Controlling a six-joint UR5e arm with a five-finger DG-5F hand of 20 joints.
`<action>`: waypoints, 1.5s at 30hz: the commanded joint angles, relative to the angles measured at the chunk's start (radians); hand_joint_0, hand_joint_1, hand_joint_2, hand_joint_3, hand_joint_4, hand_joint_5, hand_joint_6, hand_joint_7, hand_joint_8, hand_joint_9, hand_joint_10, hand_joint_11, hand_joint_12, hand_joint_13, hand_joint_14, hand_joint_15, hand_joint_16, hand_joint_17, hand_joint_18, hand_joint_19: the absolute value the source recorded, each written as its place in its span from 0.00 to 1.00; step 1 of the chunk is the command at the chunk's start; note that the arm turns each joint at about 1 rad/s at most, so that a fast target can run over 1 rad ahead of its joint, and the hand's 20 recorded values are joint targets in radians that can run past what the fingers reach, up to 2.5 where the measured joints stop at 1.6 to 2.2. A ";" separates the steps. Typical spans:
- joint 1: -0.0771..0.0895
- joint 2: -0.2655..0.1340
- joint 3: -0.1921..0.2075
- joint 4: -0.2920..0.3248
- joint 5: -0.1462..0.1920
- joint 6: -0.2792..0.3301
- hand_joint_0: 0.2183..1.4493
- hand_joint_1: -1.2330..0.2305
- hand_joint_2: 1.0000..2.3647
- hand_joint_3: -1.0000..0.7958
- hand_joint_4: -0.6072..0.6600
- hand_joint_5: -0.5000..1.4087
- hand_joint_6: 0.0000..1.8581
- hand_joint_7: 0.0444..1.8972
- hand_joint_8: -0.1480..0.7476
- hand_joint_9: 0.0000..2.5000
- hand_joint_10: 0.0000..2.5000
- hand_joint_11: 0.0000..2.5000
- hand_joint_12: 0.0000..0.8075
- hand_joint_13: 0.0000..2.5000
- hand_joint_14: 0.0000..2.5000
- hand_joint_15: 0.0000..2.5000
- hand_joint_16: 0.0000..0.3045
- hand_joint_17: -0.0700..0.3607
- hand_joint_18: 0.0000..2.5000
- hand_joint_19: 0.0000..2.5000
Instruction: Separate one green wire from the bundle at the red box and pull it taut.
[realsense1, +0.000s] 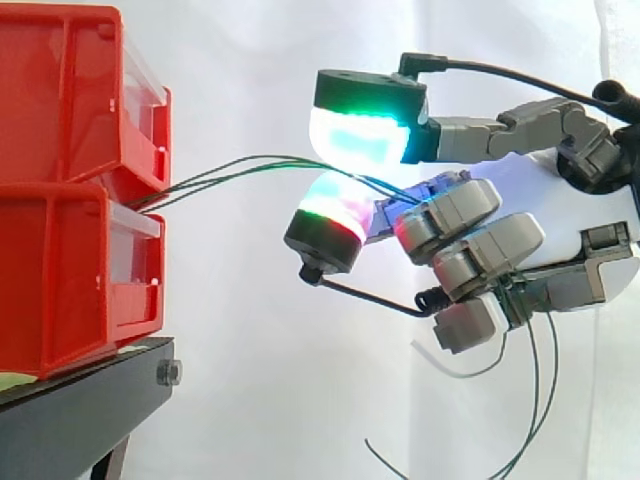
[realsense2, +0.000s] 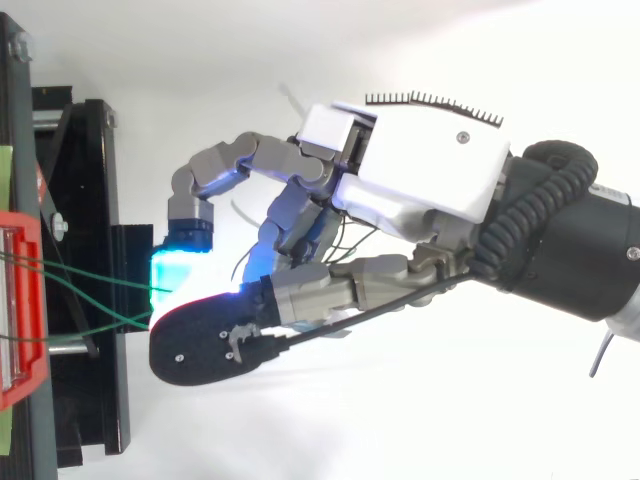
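Observation:
Two red bins are stacked at the left, the upper (realsense1: 70, 90) on the lower (realsense1: 60, 280). Several thin green wires (realsense1: 230, 172) leave the gap between them and run right, spread slightly apart, to my hand (realsense1: 545, 190). From above, the wires (realsense2: 90, 275) cross from the red box (realsense2: 22, 300) to the hand (realsense2: 420, 170). They pass between a green-cyan glowing pad (realsense1: 360, 135) above and a red-green glowing pad (realsense1: 330, 215) below, then go in among curled fingers. Loose wire ends (realsense1: 535, 400) hang under the hand. The stretch to the bins has little slack.
The bins sit on a black stand (realsense1: 80, 400), whose frame (realsense2: 90, 300) lies below the wires in the top view. A white curtain backs the scene. There is open space under and to the left of the hand.

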 joint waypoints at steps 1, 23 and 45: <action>-0.001 0.004 0.000 0.000 0.000 -0.003 0.38 0.25 0.00 0.30 0.54 0.16 0.49 0.58 0.42 0.47 0.16 0.71 0.37 0.57 0.04 0.72 0.17 0.43 0.43 0.40; -0.011 0.018 0.002 -0.037 -0.003 -0.019 0.31 0.35 0.01 0.42 0.57 0.18 0.48 0.65 0.44 0.53 0.11 0.74 0.38 0.60 0.03 0.71 0.17 0.44 0.45 0.41; -0.007 0.020 0.002 -0.037 0.000 -0.019 0.37 0.26 0.00 0.28 0.54 0.17 0.49 0.59 0.42 0.51 0.12 0.73 0.37 0.59 0.00 0.71 0.17 0.43 0.43 0.39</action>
